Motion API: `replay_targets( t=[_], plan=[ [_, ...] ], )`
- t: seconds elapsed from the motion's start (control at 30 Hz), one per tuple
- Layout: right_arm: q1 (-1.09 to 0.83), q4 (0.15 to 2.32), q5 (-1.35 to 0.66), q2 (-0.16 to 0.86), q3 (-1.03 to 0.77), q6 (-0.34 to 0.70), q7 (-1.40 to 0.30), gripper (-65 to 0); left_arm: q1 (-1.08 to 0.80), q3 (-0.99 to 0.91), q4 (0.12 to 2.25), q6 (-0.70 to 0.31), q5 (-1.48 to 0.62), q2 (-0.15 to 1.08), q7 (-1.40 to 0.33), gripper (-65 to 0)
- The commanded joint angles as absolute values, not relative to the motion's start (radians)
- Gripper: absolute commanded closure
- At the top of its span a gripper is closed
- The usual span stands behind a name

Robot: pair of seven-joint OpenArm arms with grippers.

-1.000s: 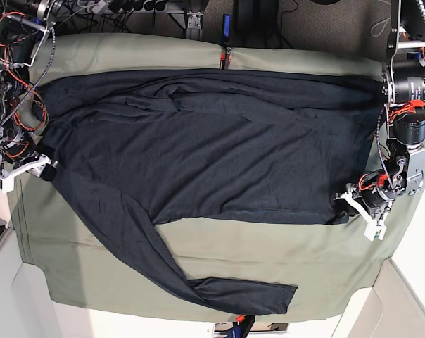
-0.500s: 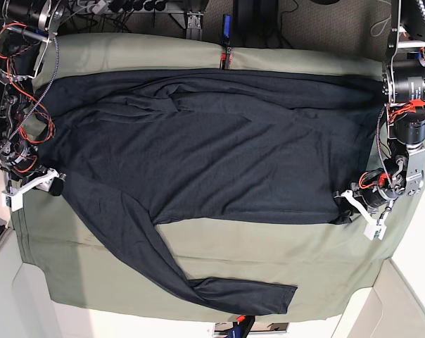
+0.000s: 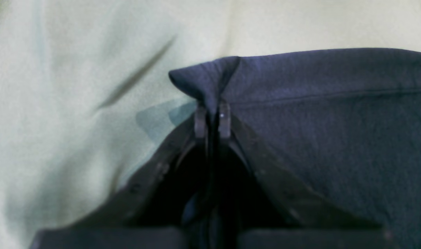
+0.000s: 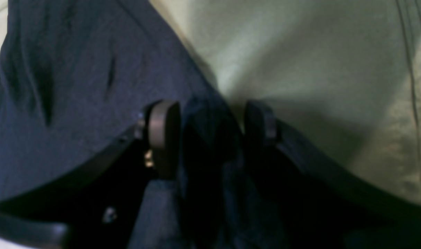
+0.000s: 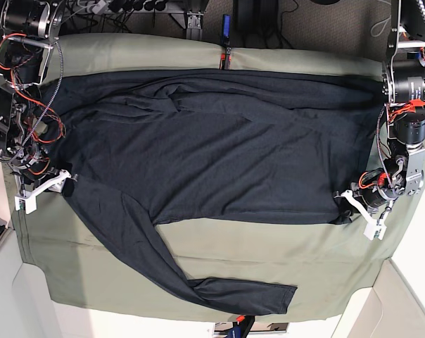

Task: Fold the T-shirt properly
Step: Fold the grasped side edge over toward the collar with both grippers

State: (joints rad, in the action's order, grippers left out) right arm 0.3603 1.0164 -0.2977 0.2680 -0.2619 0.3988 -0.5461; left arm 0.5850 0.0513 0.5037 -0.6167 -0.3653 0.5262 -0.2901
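A: Base view, going from the left: the right pincer (image 5: 58, 184) sits at the shoulder end of the T-shirt (image 5: 212, 148), where the long sleeve (image 5: 163, 264) runs off toward the near edge of the tabletop (image 5: 219, 232).

B: Has it gripped anything?

A: Not that I can see. The right wrist view shows its fingertips (image 4: 164, 135) standing apart, with a fold of dark cloth between them and nothing pinched. I'd call that pincer open and straddling the shirt's edge.

B: And the shirt itself?

A: Lying flat across the olive cover, body lengthwise, some wrinkles toward the far side, one sleeve trailing out loose at the front.

B: The other end?

A: On the right of the base view the left pincer (image 5: 350, 204) is at the bottom hem corner. The left wrist view shows its tips closed tight on a puckered corner of the T-shirt (image 3: 210, 79).

B: So which step is this?

A: I judge it the grasp before the next fold: one corner taken, the other about to be. Next, the right pincer needs to close on cloth, then both should lift together and evenly, so the shirt doesn't skew or drag.
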Motion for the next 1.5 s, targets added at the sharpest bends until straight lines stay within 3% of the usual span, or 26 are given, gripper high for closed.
replay_targets(
  t=[0.0, 0.17, 0.63, 1.03, 1.47],
  plan=[
    [0.374, 1.025, -0.296, 0.273, -0.261, 0.415, -0.564, -22.4, 0.612, 0.047, 0.513, -0.627, -0.367, 0.547, -0.283, 0.0],
    [0.373, 1.064, -0.295, 0.268, -0.261, 0.418, -0.565, 0.0, 0.612, 0.047, 0.519, -0.698, -0.391, 0.572, -0.249, 0.0],
    [0.279, 1.331, -0.295, 0.27, -0.262, 0.424, -0.618, 0.0, 0.562, 0.047, 0.647, -0.698, -0.463, 0.641, -0.279, 0.0],
    [0.096, 1.552, -0.296, 0.269, -0.301, 0.422, -0.625, 0.0, 0.242, 0.028, 1.138, -0.698, -0.52, 0.732, -0.321, 0.0],
    [-0.004, 1.624, -0.36, 0.272, -0.43, 0.431, -0.63, 0.0, -0.073, -0.22, 1.448, -0.698, -0.515, 0.748, -0.344, 0.0]
  ],
)
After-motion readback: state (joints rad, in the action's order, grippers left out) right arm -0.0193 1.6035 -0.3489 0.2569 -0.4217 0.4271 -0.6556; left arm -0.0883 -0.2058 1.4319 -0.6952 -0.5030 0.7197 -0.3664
